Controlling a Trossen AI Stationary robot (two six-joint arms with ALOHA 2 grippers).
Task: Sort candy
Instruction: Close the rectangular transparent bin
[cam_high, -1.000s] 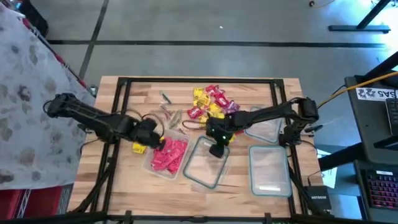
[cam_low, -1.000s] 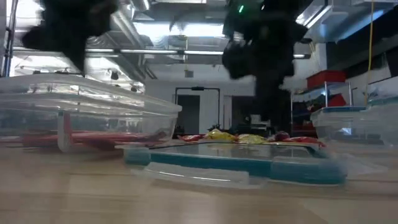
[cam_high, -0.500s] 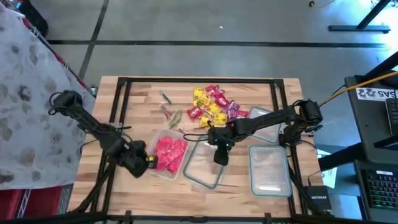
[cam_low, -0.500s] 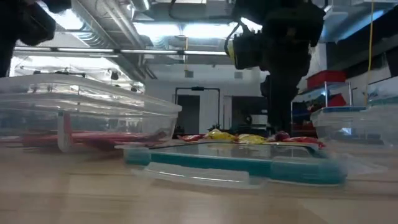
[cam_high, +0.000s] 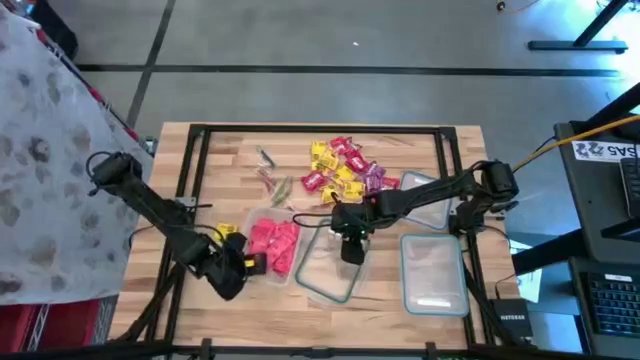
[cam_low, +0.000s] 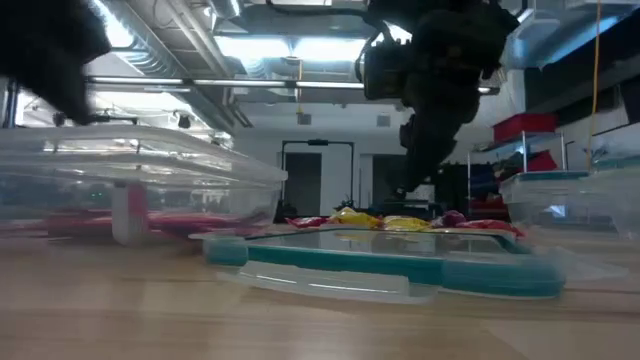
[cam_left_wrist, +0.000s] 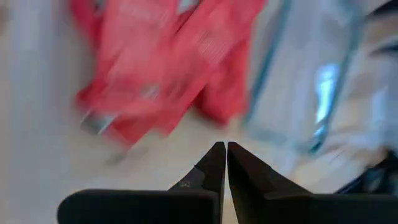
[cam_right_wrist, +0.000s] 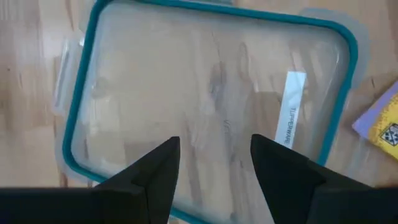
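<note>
Three clear containers are counted on the bench (cam_high: 215, 160): one holding pink candy (cam_high: 270, 247) toward the front left, an empty container (cam_high: 434, 274) at the front right, and another container (cam_high: 428, 200) behind it near the right edge, partly covered by the right arm. One teal-rimmed lid (cam_high: 330, 262) lies flat near the middle of the front edge, between the pink-filled container and the empty one. A mixed pile of candy (cam_high: 342, 169), yellow, red and purple, is gathered near the middle of the back edge; the pieces overlap and cannot be counted. One yellow piece (cam_high: 226, 232) is seen just beside the pink-filled container, on its left. A few silvery wrappers (cam_high: 270, 176) are scattered left of the pile, too small to count surely. The left gripper (cam_left_wrist: 221, 155) is placed at the front left corner of the pink-filled container, its fingers pressed together with nothing between them; its wrist view is blurred, so only red wrappers and a container edge are made out. The right gripper (cam_right_wrist: 213, 158) is held over the lid, its fingers spread apart and empty. In the low view the pink-filled container (cam_low: 140, 195) is cut off at the left side and its contents are seen only as a red band.
</note>
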